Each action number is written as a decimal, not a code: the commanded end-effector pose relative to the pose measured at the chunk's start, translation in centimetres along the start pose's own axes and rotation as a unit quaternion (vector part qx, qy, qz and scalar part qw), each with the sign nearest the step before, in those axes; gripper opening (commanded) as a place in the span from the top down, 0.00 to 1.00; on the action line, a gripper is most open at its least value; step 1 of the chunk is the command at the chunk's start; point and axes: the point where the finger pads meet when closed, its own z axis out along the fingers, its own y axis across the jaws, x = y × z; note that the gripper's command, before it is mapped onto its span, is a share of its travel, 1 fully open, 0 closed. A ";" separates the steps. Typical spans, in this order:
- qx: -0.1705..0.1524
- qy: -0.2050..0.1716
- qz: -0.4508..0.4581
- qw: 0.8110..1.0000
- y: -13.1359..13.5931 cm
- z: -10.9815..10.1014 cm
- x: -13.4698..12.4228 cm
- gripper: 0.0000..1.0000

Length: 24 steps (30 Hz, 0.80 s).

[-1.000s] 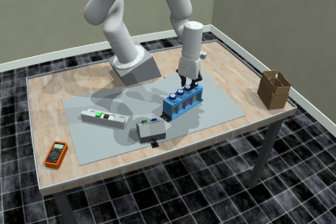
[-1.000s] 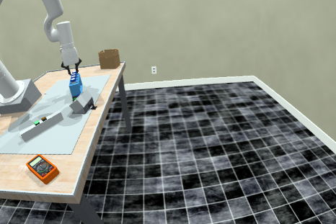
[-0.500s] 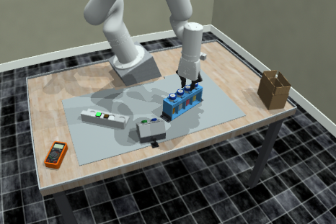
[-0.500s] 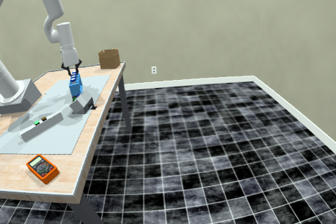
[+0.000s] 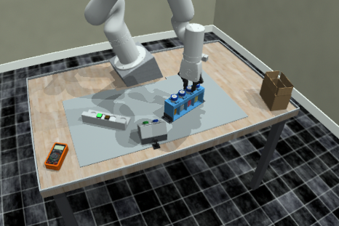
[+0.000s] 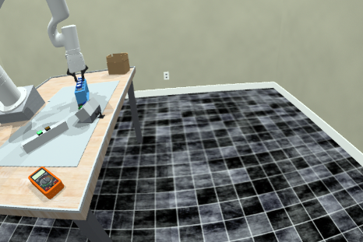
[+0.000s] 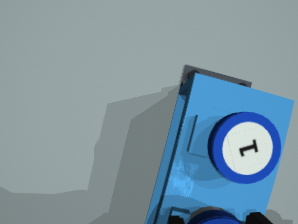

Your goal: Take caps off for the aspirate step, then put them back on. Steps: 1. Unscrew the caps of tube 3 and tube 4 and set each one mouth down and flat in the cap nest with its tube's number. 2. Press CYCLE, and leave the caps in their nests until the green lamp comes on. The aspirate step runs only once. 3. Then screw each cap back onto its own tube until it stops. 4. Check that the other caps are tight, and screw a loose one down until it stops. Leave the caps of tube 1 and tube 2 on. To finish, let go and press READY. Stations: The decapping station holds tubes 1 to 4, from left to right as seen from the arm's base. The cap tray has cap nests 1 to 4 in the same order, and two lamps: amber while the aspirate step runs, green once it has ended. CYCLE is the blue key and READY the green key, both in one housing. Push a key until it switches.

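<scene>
The round blue screw cap of tube 2 (image 5: 189,88) (image 7: 215,218), with a white centre, sits on its tube in the blue block-shaped decapping station (image 5: 169,108) (image 6: 82,96) (image 7: 207,95), second from your right in the top view. Your grey gripper with black fingers (image 5: 189,89) (image 6: 79,80) points down over it and is clenched on this cap, one fingertip at either side. In the wrist view you see only the cap's upper edge; the rest is cut off.

Beside it, the matching cap of tube 1 (image 5: 198,86) (image 7: 245,148) shows a black "1". The caps of tube 3 (image 5: 182,93) and tube 4 (image 5: 174,97) are on their tubes too.

On the same pale grey mat (image 5: 211,124) (image 6: 69,156), you have the long white cap tray (image 5: 88,118) (image 6: 44,138), its square green lamp (image 5: 99,115) (image 6: 40,132) bright and its amber lamp (image 5: 107,117) (image 6: 47,128) dark brown. Between tray and station stands the grey sloped housing (image 5: 153,131) (image 6: 89,113), with a green key (image 5: 145,122) and a blue key (image 5: 156,120). An orange multimeter (image 5: 57,156) (image 6: 46,182) and an open brown cardboard box (image 5: 276,95) (image 6: 118,64) lie well apart, off the mat.
</scene>
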 end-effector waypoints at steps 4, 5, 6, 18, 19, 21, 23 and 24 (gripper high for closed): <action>-0.001 0.000 0.000 1.000 0.1 0.0 0.0 1.00; -0.001 0.000 0.000 1.000 0.1 0.0 0.0 1.00; -0.001 0.000 0.000 1.000 0.1 0.0 0.0 1.00; -0.001 0.000 0.060 0.998 0.1 0.0 0.0 1.00; -0.001 0.000 0.070 0.998 0.1 0.0 0.0 1.00; -0.001 0.000 0.090 0.996 0.1 0.0 0.0 1.00; -0.001 0.000 0.110 0.994 0.1 0.0 0.0 1.00; -0.001 0.000 0.120 0.993 0.1 0.0 0.0 1.00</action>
